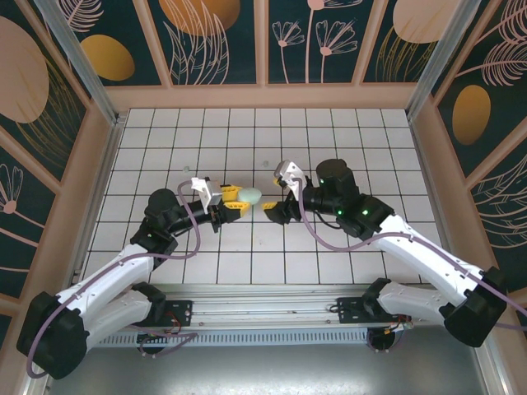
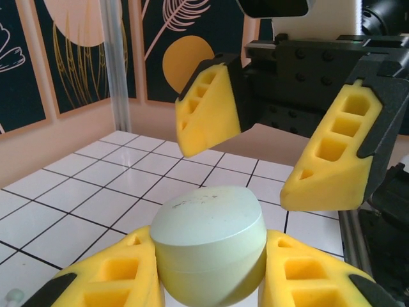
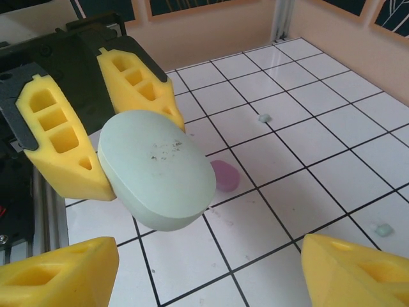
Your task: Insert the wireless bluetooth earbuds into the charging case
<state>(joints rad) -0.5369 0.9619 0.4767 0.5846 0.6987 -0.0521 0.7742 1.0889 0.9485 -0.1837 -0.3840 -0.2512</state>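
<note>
Pink earbud (image 3: pixel 225 175) lay on the tile just beneath my left gripper (image 1: pixel 233 204), a mint earbud (image 3: pixel 264 118) beyond it. Left clenched on the lidded charging case (image 2: pixel 208 238), raised toward the right gripper (image 3: pixel 211 249), whose jaws stood spread, probably to open the lid.

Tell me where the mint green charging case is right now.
In the top view the charging case is near the centre, clamped in the left gripper, just left of the open right gripper; a pink-purple earbud lies close by.
</note>
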